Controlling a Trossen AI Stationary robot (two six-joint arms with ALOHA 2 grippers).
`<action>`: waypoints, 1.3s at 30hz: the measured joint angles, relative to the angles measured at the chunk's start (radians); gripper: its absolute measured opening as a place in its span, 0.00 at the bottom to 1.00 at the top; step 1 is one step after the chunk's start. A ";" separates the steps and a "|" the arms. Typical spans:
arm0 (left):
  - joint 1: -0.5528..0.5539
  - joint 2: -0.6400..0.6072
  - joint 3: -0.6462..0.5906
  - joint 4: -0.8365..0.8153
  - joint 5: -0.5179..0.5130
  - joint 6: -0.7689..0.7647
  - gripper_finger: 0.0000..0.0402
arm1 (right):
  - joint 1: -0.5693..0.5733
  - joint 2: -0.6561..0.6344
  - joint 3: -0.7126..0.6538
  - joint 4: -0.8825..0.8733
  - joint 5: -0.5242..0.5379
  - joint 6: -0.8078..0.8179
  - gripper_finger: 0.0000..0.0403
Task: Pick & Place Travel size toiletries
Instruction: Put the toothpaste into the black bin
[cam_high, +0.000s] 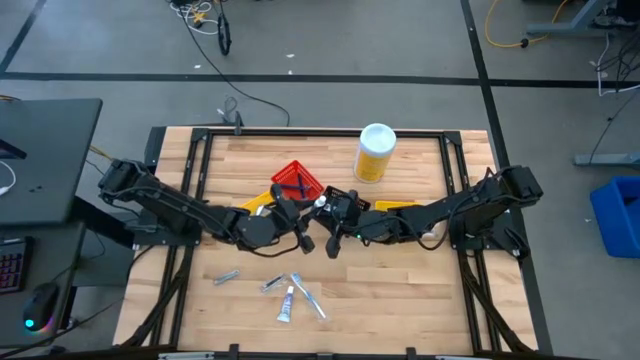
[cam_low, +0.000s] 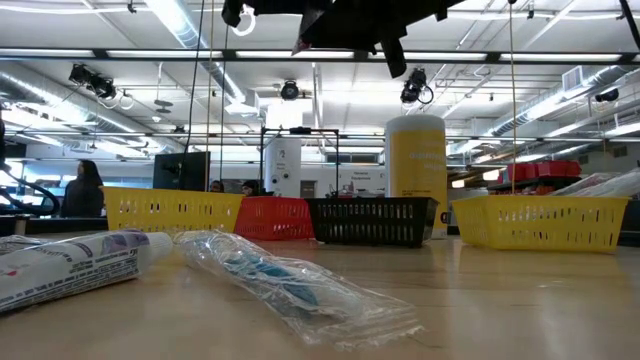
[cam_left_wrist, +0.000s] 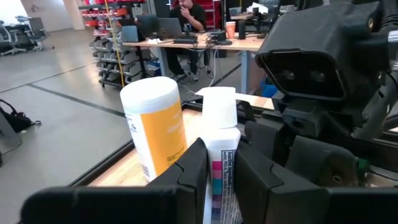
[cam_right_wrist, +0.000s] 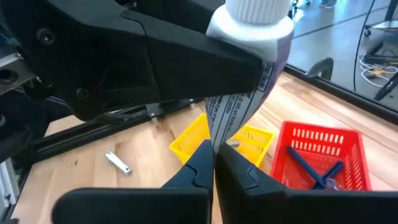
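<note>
Both grippers meet above the table's middle, each shut on one white tube (cam_high: 320, 204) with a white cap (cam_left_wrist: 219, 107) and printed body. My left gripper (cam_high: 306, 216) comes from the left, my right gripper (cam_high: 334, 226) from the right. More toiletries lie on the near part of the table: a silver nail clipper, a small item (cam_high: 272, 284), a white tube (cam_high: 286, 305) and a wrapped toothbrush (cam_high: 309, 296). In the low view the printed tube (cam_low: 70, 265) and the plastic-wrapped toothbrush (cam_low: 290, 282) lie flat in front. My left gripper pinches the tube's printed body (cam_left_wrist: 221, 177) between its two fingers (cam_left_wrist: 193, 168), below the cap, which sticks out beyond them. The tube is lifted clear of the table. My right gripper pinches the tube's flat crimped end (cam_right_wrist: 216, 138) between its nearly closed fingers (cam_right_wrist: 200, 163). From there the tube runs away to the cap (cam_right_wrist: 258, 14) at its far end, clear of the table.
A red bin (cam_high: 297, 180) with a blue razor (cam_right_wrist: 314, 163) in it, yellow bins (cam_high: 255, 203) (cam_high: 396, 206) and a black bin (cam_high: 345, 197) stand in a row behind the grippers. The big yellow bottle (cam_high: 375, 152) stands farther back. People sit at desks beyond.
</note>
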 joint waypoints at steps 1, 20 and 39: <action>0.005 0.000 0.000 0.000 0.000 0.001 0.17 | 0.000 0.000 0.000 0.000 0.001 0.000 0.01; 0.105 -0.002 0.000 -0.057 -0.017 0.044 0.44 | -0.060 -0.002 0.000 -0.331 0.121 0.131 0.00; 0.116 -0.002 -0.011 -0.718 0.232 -0.415 0.41 | -0.209 -0.001 -0.123 -0.618 -0.311 0.207 0.04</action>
